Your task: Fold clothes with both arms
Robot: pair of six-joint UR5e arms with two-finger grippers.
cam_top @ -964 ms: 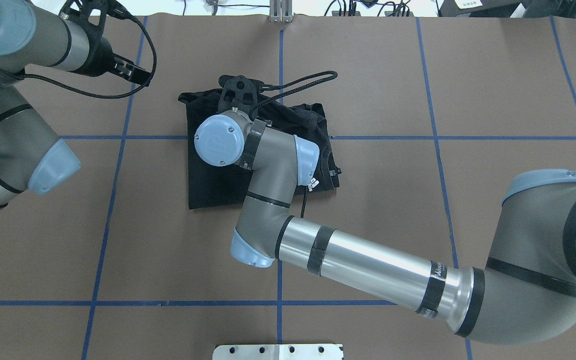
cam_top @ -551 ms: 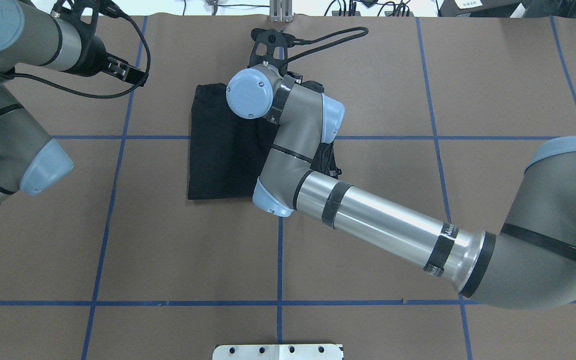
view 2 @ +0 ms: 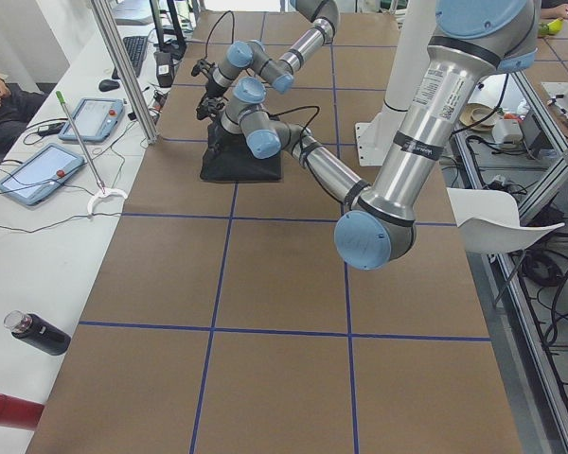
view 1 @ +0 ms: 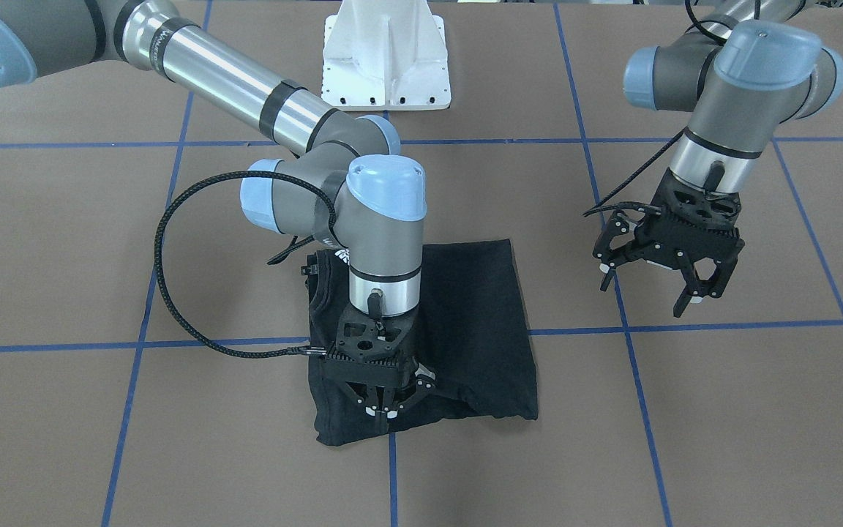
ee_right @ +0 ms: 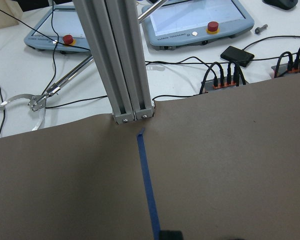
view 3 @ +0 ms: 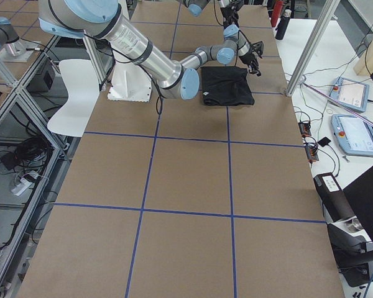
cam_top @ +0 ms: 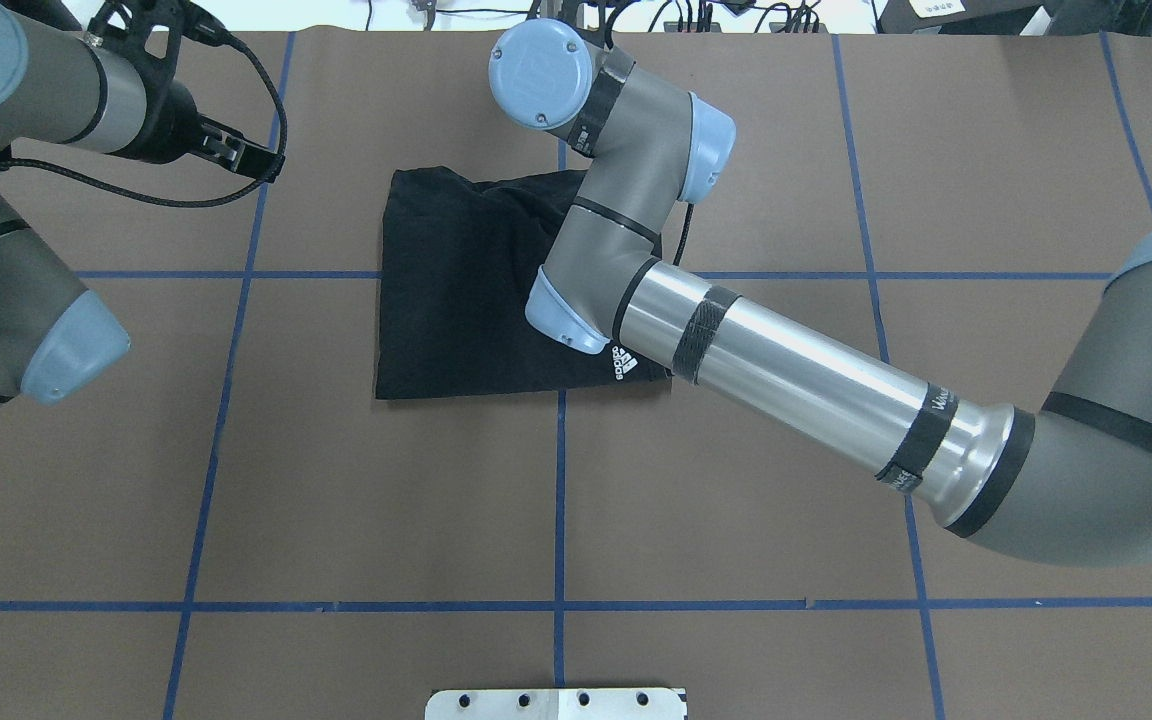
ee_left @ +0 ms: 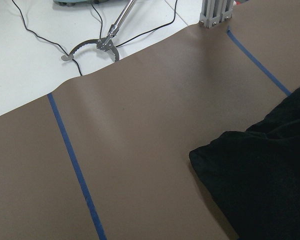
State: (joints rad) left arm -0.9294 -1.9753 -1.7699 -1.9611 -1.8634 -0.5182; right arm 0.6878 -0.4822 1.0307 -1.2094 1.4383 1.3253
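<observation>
The black T-shirt lies folded into a rough rectangle on the brown table, with a small white logo at its near right corner in the overhead view. My right gripper is raised near the shirt's edge farthest from the robot. Its fingertips are together, holding nothing. In the overhead view it is hidden under its own wrist. My left gripper is open and empty, hovering above bare table beside the shirt. A shirt corner shows in the left wrist view.
Blue tape lines grid the brown table cover. The white pedestal base stands at the robot's side. An aluminium post stands at the far table edge, with tablets and cables beyond it. Bottles lie on the side bench.
My right arm has swung away from the robot toward the far table edge, drawing the shirt's fold with it. The shirt now lies flatter and squarer. The left arm has drawn back slightly.
</observation>
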